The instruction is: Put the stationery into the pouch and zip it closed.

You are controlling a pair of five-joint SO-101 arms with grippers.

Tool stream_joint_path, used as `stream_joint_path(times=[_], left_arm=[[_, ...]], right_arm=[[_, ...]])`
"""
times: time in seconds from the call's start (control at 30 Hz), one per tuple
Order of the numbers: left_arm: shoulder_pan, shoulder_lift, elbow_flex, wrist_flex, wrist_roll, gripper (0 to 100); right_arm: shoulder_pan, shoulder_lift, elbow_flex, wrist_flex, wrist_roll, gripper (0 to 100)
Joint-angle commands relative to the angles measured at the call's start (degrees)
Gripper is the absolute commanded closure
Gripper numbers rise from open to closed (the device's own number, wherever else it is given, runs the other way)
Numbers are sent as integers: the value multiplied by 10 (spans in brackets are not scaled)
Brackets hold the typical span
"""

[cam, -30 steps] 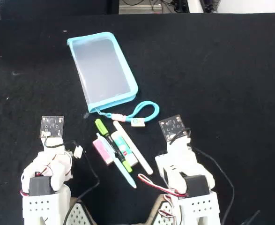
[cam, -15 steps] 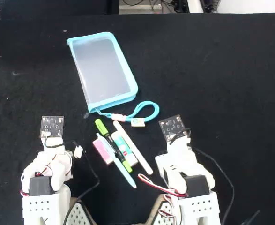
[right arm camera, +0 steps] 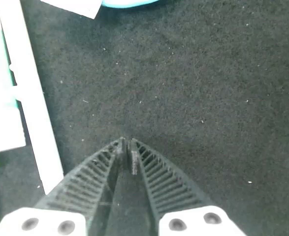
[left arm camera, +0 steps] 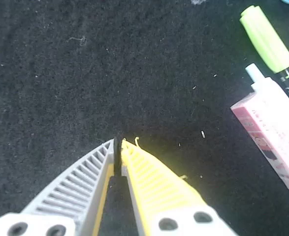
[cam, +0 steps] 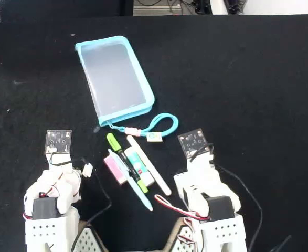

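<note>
Stationery [cam: 133,165] lies between left gripper [left arm camera: 118,145] and right gripper [right arm camera: 126,145]; pouch [cam: 114,79] beyond.

We've got a black, cloth-covered table [cam: 258,84] here. The teal pouch [cam: 114,79] lies flat on it with its clear face up, and its wrist strap [cam: 176,126] curls off the near corner. Just beyond the strap, closer to the arms, sits a small heap of stationery [cam: 135,161] — a green highlighter [cam: 113,142], pink eraser [cam: 115,169], long white pen [cam: 149,167] and light blue pen [cam: 141,195], all bunched together.
</note>
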Motion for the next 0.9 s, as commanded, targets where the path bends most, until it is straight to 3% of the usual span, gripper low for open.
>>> stream_joint_path(times=[0.0, 0.5, 0.87], left_arm=[[5, -1, 12, -2, 4, 964], [7, -1, 12, -2, 4, 964], [79, -1, 12, -2, 3, 964]], right_arm=[[8, -54, -5, 4, -3, 987], [8, -54, -5, 4, -3, 987], [-49, -55, -5, 3, -5, 987]])
